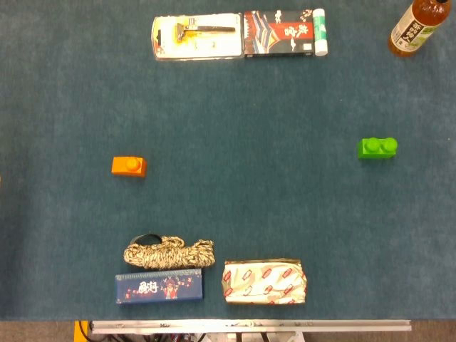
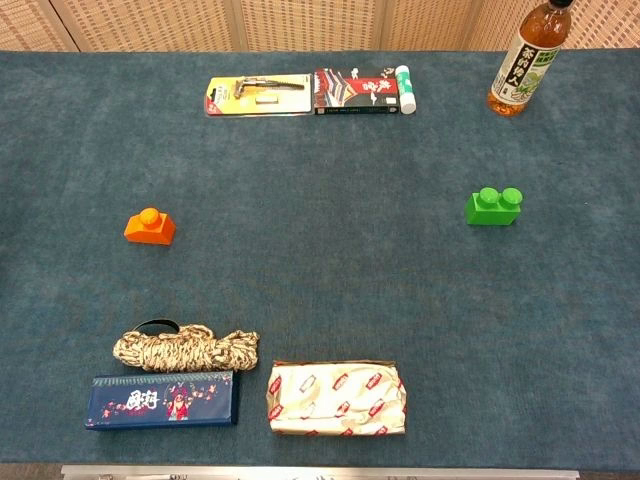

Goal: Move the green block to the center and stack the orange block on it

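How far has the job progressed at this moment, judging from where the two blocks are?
Nothing looks done yet. The green block sits at the right side of the table, not in the center, and the orange block rests alone on the left. Neither hand is in view, so nothing is in hand. Both steps are left: moving green to the center, then stacking orange on it.

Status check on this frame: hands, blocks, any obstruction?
Both hands out of view. Green block sits far right, orange block far left, neither at center, unstacked. Nothing lies between them.
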`<state>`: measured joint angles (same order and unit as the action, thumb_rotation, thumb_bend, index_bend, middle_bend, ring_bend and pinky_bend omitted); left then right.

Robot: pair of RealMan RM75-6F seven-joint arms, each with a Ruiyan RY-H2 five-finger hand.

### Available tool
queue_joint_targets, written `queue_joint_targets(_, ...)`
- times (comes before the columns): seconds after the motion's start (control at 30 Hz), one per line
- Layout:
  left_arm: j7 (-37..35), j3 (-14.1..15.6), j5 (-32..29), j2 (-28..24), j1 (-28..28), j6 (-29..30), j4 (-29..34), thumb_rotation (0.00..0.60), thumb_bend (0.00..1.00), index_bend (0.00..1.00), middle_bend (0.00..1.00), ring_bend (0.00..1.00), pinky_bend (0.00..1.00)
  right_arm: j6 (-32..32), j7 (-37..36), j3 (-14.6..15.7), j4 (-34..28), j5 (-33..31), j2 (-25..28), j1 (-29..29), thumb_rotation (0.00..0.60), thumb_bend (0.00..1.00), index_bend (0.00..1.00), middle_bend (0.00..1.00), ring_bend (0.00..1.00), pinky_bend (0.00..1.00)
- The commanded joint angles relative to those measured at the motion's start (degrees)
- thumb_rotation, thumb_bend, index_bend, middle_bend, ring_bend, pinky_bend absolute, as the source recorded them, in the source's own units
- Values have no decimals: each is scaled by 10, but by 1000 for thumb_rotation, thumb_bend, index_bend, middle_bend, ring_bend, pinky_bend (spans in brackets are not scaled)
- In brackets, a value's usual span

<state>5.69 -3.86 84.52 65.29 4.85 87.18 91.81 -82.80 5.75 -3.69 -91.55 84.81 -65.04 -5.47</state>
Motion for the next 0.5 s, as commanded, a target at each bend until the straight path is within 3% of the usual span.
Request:
queue_joint_targets(0.03, -2, 0, 0, 0, -4, 6, 1, 600, 281, 242, 125, 16, 226, 10, 4, 0, 2, -4, -1, -5, 600, 162, 260, 147, 0, 22)
queue_joint_targets(0.5, -12, 3, 3, -4, -13, 16, 6, 600, 282, 248, 125, 17, 226, 53, 19, -5, 8, -19, -20, -32, 600, 162, 260, 147, 0, 22)
